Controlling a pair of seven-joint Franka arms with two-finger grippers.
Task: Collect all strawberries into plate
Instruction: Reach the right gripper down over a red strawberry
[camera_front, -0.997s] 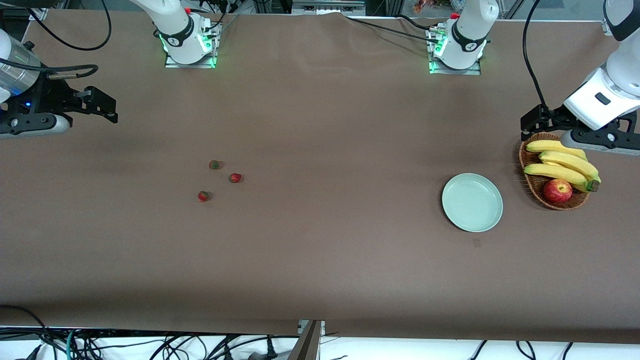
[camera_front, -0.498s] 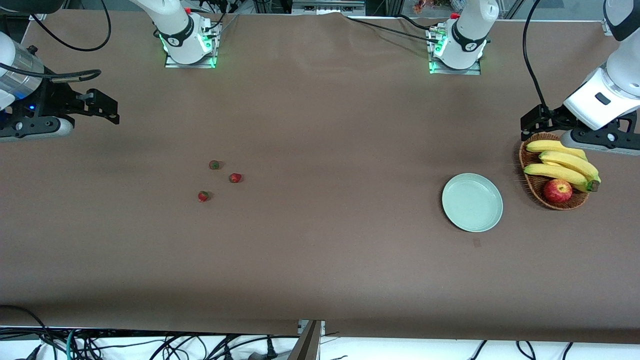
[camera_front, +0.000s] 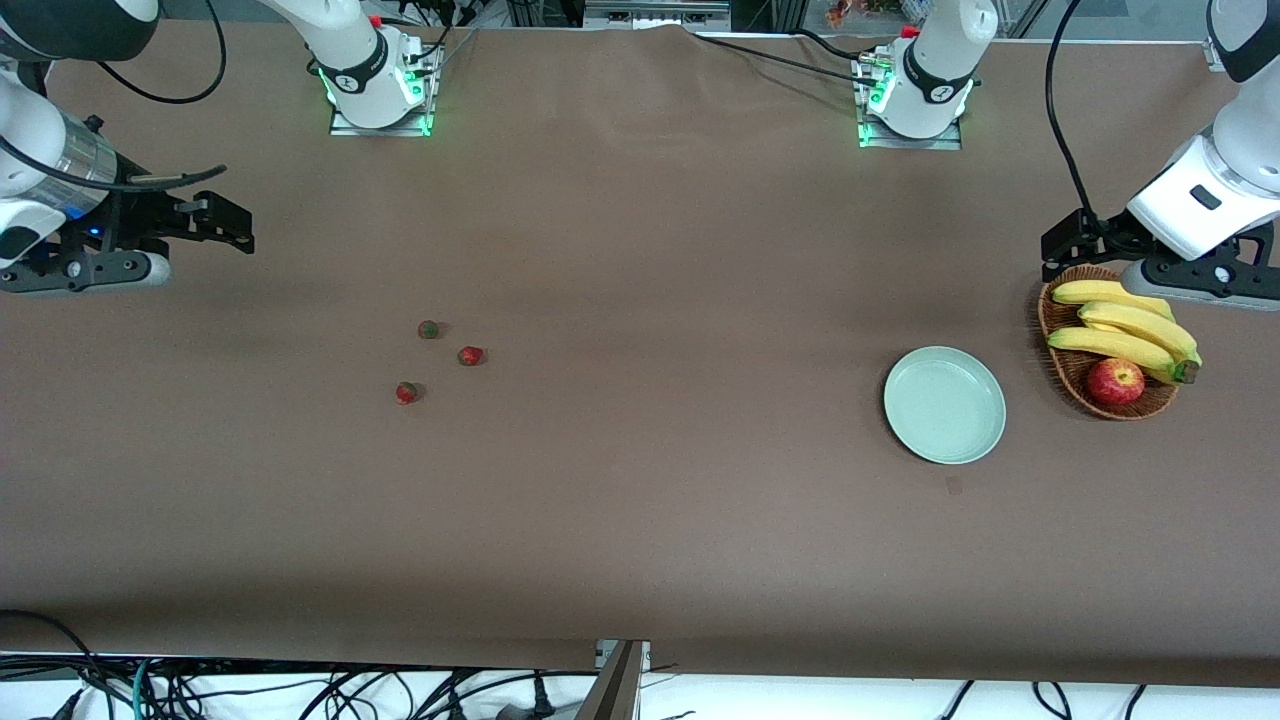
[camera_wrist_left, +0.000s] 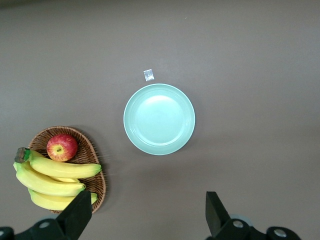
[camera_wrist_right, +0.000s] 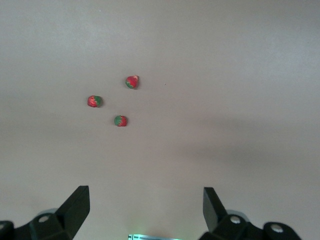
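Three strawberries (camera_front: 429, 329) (camera_front: 470, 355) (camera_front: 406, 392) lie close together on the brown table toward the right arm's end; they also show in the right wrist view (camera_wrist_right: 132, 82) (camera_wrist_right: 94, 101) (camera_wrist_right: 120, 120). The empty mint-green plate (camera_front: 944, 404) sits toward the left arm's end and also shows in the left wrist view (camera_wrist_left: 159, 119). My right gripper (camera_front: 235, 228) is open and empty, up over bare table well apart from the strawberries; it also shows in its wrist view (camera_wrist_right: 146, 200). My left gripper (camera_front: 1062, 250) is open and empty over the table beside the basket, also seen in its wrist view (camera_wrist_left: 147, 205).
A brown wicker basket (camera_front: 1062, 365) with bananas (camera_front: 1125, 325) and a red apple (camera_front: 1115, 381) stands beside the plate at the left arm's end. A small mark (camera_front: 953, 486) lies on the cloth just nearer the front camera than the plate.
My right gripper has moved a little toward the middle of the table, closer to the strawberries. The left arm, strawberries and plate have not moved.
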